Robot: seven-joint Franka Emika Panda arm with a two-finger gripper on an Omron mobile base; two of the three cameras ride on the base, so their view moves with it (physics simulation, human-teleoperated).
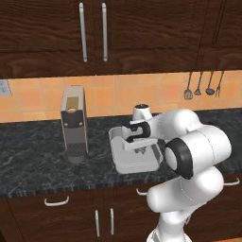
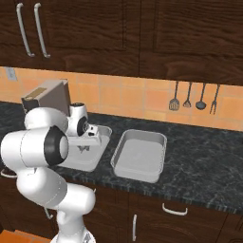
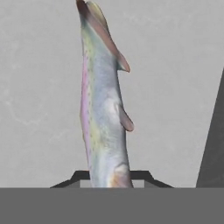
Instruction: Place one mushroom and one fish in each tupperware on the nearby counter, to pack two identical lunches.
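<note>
Hovering, the tool (image 3: 112,177) gripped a fish (image 3: 101,105) above one tupperware (image 1: 124,163); the other tupperware (image 2: 140,156) beside it looked empty, so most packing remained.

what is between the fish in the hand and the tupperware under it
Nothing visible. The hand is shut on the fish, which hangs over the bare light-grey floor of the left tupperware. No mushroom or other item shows beneath it in the hand view.

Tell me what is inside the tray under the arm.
The tool holds a fish over the left tupperware, whose bare grey floor shows behind it. The arm covers the rest, so any mushroom there cannot be seen.
</note>
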